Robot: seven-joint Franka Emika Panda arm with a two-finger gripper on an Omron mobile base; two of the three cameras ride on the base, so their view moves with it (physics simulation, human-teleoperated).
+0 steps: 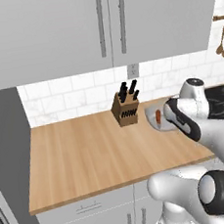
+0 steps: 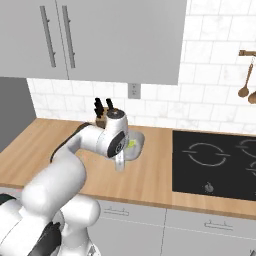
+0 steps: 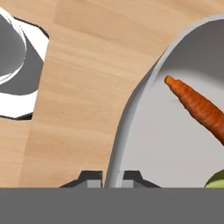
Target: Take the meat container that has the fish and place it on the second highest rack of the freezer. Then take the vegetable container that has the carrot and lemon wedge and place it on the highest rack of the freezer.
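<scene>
The vegetable container [image 3: 131,109] is a shallow grey tub on the wooden counter, right of the knife block. It also shows as the vegetable container [image 1: 152,114] and the vegetable container [image 2: 136,146] in the two base views. Inside lie the orange carrot [image 3: 197,107], also seen as the carrot [image 1: 158,116], and a yellow-green lemon wedge [image 3: 216,180] [image 2: 131,144]. My gripper [image 3: 111,177] [image 2: 120,164] is shut on the tub's near rim, one fingertip on each side of the wall. The tub rests on the counter. The meat container, the fish and the freezer's racks are out of view.
A knife block [image 1: 126,107] stands just left of the tub, near the tiled wall. A black cooktop [image 2: 215,162] lies to the right. Upper cabinets [image 1: 104,26] hang overhead. A tall grey panel [image 1: 4,146] bounds the counter [image 1: 89,156] on the left.
</scene>
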